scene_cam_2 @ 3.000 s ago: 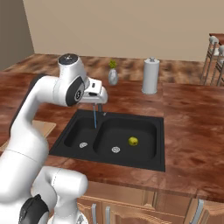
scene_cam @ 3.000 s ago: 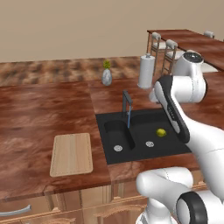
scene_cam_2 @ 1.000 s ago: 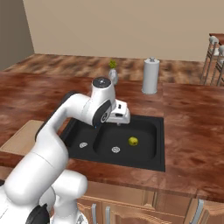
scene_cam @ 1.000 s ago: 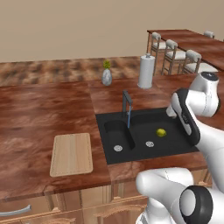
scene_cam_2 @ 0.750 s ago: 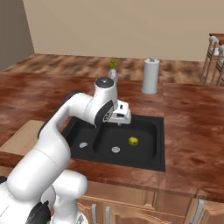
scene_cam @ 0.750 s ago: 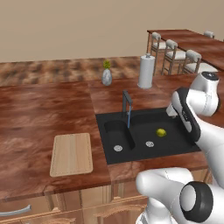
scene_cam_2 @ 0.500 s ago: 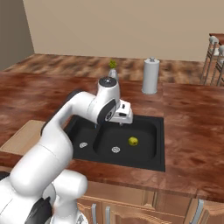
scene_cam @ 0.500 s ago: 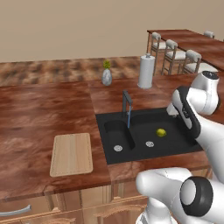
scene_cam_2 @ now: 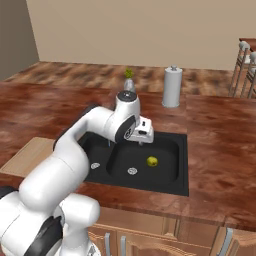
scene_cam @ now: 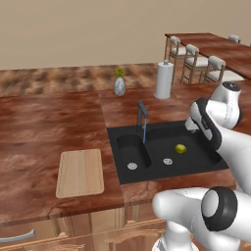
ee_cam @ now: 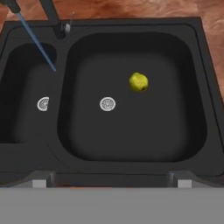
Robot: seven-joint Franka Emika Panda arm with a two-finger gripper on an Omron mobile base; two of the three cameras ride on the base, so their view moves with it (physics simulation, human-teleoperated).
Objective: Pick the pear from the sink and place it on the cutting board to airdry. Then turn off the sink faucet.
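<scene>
**Kid:** Where was the pear [ee_cam: 138,82]?

**Helper:** In the wide bowl of the sink [ee_cam: 199,74], right of the drain [ee_cam: 107,104]. The water [ee_cam: 37,42] fell in the narrow bowl on the left.

**Kid:** How to grab it well?

**Helper:** Go straight down over it. The gripper [scene_cam_2: 145,133] hung above, fingers spread, holding nothing.

**Kid:** Which way did it point?

**Helper:** Too round to tell.

Left base view: behind the arm on its left, facing forward and down across the surface [scene_cam: 59,122] at the sink [scene_cam: 162,147]. Right base view: same sink [scene_cam_2: 145,160] from the opposite side. Hand view: close, straight down into both basins of the sink [ee_cam: 131,109].
</scene>
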